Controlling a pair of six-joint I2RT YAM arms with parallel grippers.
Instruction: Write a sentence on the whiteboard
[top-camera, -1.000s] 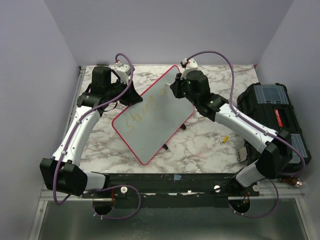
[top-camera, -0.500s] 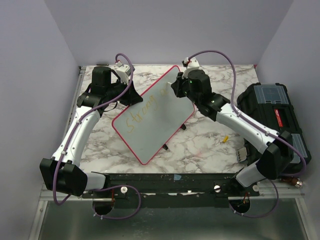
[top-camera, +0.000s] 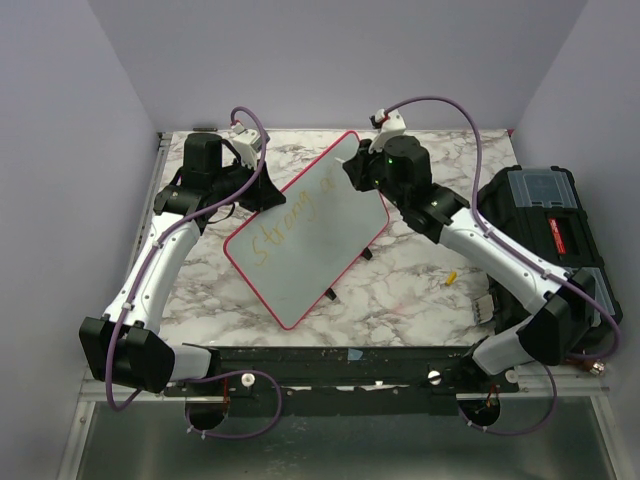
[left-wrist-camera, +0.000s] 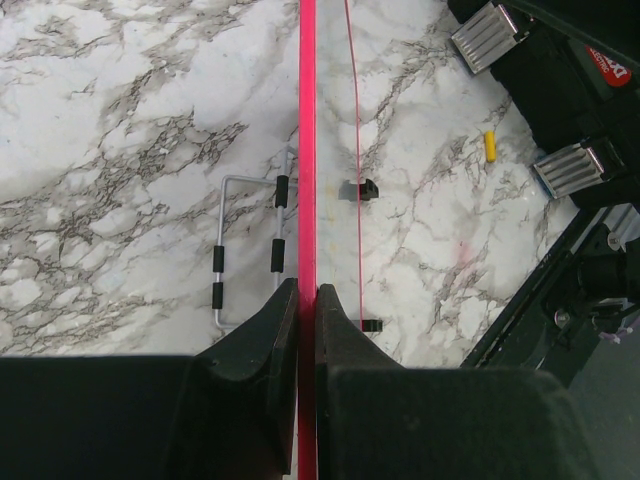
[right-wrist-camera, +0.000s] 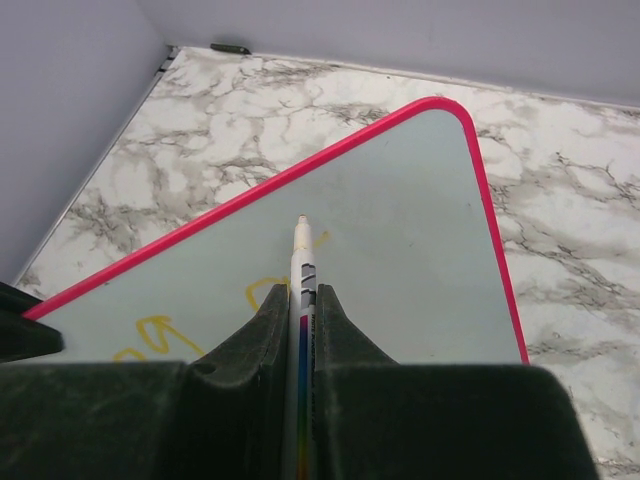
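Right wrist view, whiteboard just ahead of right pincer, marker clamped.

Whiteboard w/ pink rim, diag.; yellow sentence partial.

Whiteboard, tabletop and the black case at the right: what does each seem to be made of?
The whiteboard: smooth, glossy pale panel, likely coated plastic or metal, with a red-pink rim that looks plastic. The tabletop: white with grey veins, marble or a marble-look laminate; the pictures cannot tell which. The black case: matte, moulded, probably hard plastic, with translucent-looking lid panels.
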